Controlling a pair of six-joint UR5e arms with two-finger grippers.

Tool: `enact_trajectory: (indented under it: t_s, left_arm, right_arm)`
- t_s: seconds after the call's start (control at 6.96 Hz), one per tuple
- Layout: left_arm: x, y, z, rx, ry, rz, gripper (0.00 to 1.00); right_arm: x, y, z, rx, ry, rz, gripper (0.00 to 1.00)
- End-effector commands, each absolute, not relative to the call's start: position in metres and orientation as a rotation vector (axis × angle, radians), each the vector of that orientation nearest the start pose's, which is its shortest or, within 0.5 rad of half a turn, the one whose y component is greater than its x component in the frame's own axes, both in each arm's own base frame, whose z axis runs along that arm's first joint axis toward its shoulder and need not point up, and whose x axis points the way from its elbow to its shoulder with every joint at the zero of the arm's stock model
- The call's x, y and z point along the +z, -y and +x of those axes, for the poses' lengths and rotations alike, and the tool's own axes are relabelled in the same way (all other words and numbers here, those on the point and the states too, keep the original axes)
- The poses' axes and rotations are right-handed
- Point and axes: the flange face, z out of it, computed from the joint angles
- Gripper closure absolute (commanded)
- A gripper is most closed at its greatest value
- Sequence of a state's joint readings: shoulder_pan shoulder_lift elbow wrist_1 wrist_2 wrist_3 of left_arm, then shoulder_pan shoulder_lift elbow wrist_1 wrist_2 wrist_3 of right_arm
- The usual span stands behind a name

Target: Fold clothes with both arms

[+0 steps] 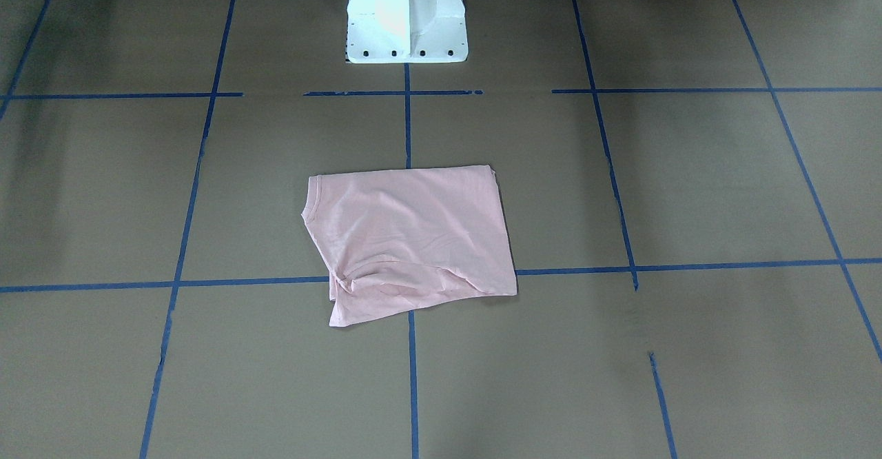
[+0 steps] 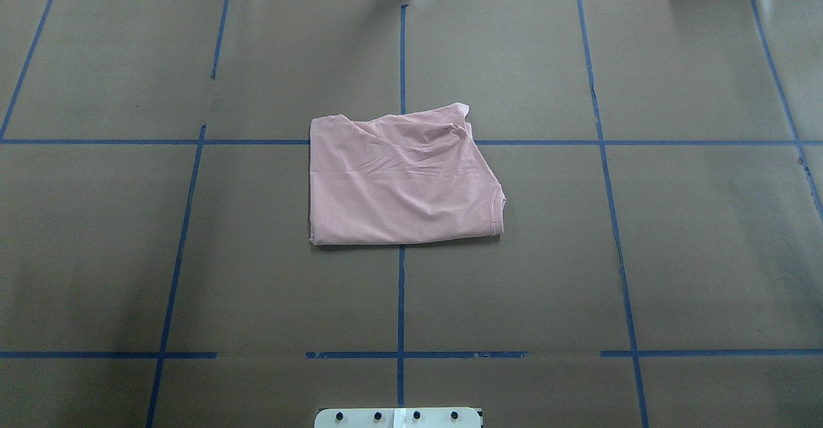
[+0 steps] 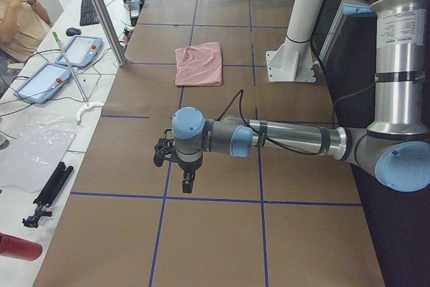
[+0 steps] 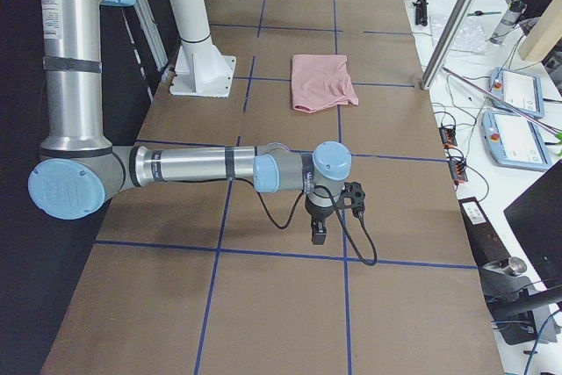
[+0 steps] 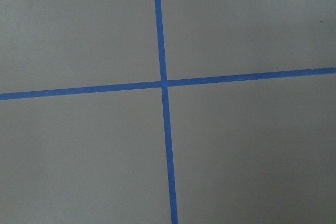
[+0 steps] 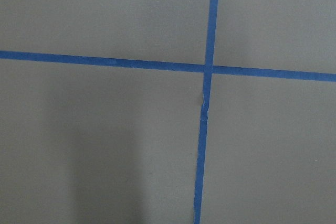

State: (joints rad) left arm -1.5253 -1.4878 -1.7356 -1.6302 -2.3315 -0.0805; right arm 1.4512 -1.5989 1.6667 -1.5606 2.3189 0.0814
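Left hand (image 3: 188, 183) and right hand (image 4: 318, 233) hung low over bare counter (image 2: 257, 286), each well apart from the folded T-shirt (image 2: 405, 184).

Hands were black and pointed down. They showed only in the side views, so I could not tell whether the jaws stood wide or narrow. The left arm (image 3: 295, 140) and right arm (image 4: 193, 167) were silver-grey tube with light blue joint caps and a looped black cable, forearms stretched level. Each wrist camera saw only a crossing of blue tape (image 5: 164, 83) on paper. The T-shirt was pale pink soft knit, plain side up, folded to a rough rectangle. Its ribbed collar lay on the edge toward the robot's right, and its far corner was creased and bunched. It lay mid-counter over a tape crossing, in front of the white pedestal (image 1: 406, 11). The counter was matte brown paper, gridded in blue. The side benches held teach pendants (image 3: 64, 65) and cables.
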Motion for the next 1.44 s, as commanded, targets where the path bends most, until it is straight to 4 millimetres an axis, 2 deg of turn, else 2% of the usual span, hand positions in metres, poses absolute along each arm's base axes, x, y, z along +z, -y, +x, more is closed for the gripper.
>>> enact_trajectory:
  t_s: [0.0, 0.14, 0.29, 1.29]
  left_arm:
    - [0.598, 0.459, -0.046, 0.023, -0.768, 0.107, 0.0]
    - [0.588, 0.444, -0.048, 0.017, -0.768, 0.096, 0.0]
    - [0.574, 0.443, -0.047, 0.018, -0.768, 0.094, 0.0]
    - [0.564, 0.447, -0.047, 0.023, -0.77, 0.111, 0.0]
  right_arm:
    - [0.624, 0.489, 0.007, -0.068, 0.751, 0.003, 0.0]
    - [0.624, 0.489, 0.007, -0.069, 0.752, 0.004, 0.0]
    - [0.624, 0.489, 0.007, -0.07, 0.751, 0.003, 0.0]
    - [0.629, 0.488, 0.007, -0.066, 0.752, -0.006, 0.0]
